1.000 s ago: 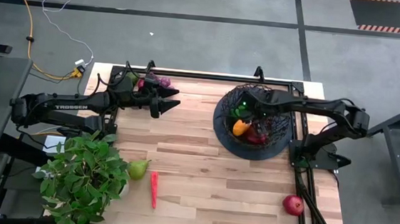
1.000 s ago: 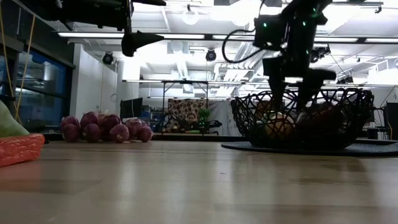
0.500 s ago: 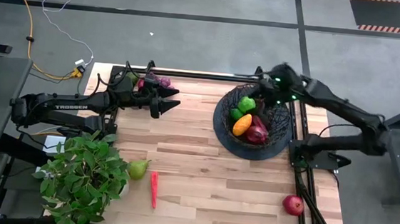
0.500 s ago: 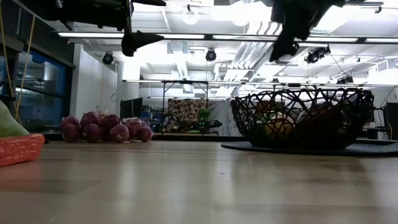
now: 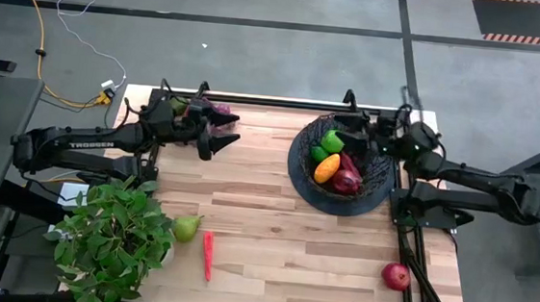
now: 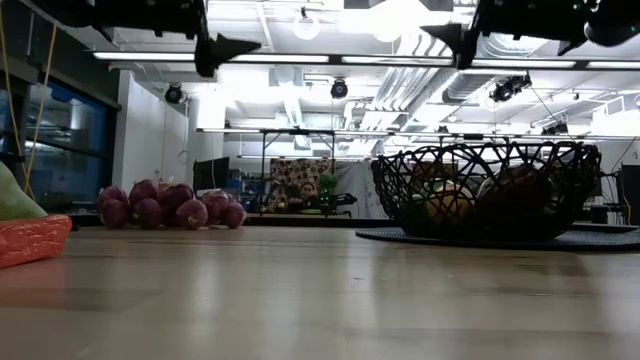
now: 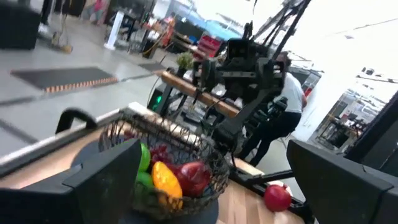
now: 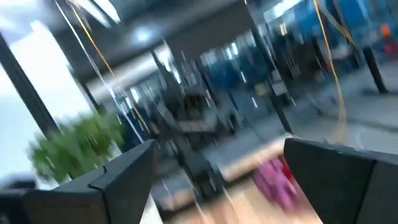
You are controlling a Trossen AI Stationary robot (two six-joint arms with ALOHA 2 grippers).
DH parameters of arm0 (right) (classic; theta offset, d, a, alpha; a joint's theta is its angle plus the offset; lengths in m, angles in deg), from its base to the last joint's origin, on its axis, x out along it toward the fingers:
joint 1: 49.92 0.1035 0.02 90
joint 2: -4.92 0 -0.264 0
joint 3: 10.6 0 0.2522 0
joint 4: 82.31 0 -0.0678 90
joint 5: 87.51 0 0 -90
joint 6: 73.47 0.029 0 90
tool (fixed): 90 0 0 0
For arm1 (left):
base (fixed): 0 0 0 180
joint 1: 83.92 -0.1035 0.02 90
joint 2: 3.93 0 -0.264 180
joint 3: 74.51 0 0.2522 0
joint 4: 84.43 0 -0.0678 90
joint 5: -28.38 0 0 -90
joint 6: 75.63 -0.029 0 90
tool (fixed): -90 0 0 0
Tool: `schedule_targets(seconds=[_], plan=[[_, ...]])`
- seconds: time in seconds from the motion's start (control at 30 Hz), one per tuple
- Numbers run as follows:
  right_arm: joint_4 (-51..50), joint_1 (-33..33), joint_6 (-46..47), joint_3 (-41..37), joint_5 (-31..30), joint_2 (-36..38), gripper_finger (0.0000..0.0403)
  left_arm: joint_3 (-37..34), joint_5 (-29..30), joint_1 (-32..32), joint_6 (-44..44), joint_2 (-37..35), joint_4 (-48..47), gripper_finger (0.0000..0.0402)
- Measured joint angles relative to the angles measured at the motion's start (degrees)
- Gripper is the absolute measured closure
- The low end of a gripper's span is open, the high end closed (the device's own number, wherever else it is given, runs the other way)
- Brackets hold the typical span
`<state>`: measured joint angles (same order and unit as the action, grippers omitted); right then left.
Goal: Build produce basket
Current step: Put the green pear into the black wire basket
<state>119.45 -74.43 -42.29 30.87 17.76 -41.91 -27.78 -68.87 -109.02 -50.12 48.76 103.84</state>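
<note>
On the wooden tabletop (image 5: 273,228) I see the basket (image 5: 341,164) at the far right, holding a lime, an orange and dark red fruit. My right claw (image 5: 356,141) hangs above its far rim, fingers apart, empty. My left claw (image 5: 220,131) hovers spread and empty by the grapes (image 6: 170,206). A pear (image 5: 186,227), chilli (image 5: 208,255) and apple (image 5: 395,275) lie loose.

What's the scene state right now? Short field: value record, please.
basket: right far side of table, holds lime, orange, dark red fruit
left gripper: open, empty, raised beside grapes
right gripper: open, empty, above basket's far rim
loose produce: pear, chilli, apple
potted plant: near left corner
</note>
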Motion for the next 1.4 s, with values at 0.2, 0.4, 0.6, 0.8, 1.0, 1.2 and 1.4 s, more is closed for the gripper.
schedule_targets(seconds=[0.2, 0.4, 0.6, 0.8, 1.0, 1.2, 1.4], plan=[[6.6, 3.8, 5.0, -1.5, -9.6, 0.0, 0.0071, 0.9, -1.6, 0.0, -0.6, -4.3, -0.3, 0.0011], [4.7, 5.5, 3.5, -1.6, -10.8, -0.4, 0.0071, 1.0, -1.7, 0.0, 2.8, -8.6, -4.8, 0.0011], [4.9, 6.8, 0.2, -1.6, -7.4, -0.4, 0.0071, 1.0, -1.7, 0.1, 4.2, -10.5, -7.0, 0.0011], [4.6, 8.8, -8.1, -1.6, -7.2, -0.4, 0.0071, 1.0, -1.4, 0.1, 4.3, -10.5, -7.1, 0.0011], [4.5, 9.3, -9.2, -1.6, -7.5, -0.4, 0.0071, 1.0, -1.1, 0.1, 4.3, -10.5, -7.3, 0.0011], [4.4, 9.3, -9.2, -1.6, -7.6, -0.4, 0.0071, 1.0, -1.1, 0.1, 4.3, -10.5, -7.4, 0.0011], [4.0, 9.3, -9.2, -1.6, -8.8, -0.4, 0.0071, 1.0, -0.6, 0.1, 6.3, -10.2, -8.1, 0.0011]])
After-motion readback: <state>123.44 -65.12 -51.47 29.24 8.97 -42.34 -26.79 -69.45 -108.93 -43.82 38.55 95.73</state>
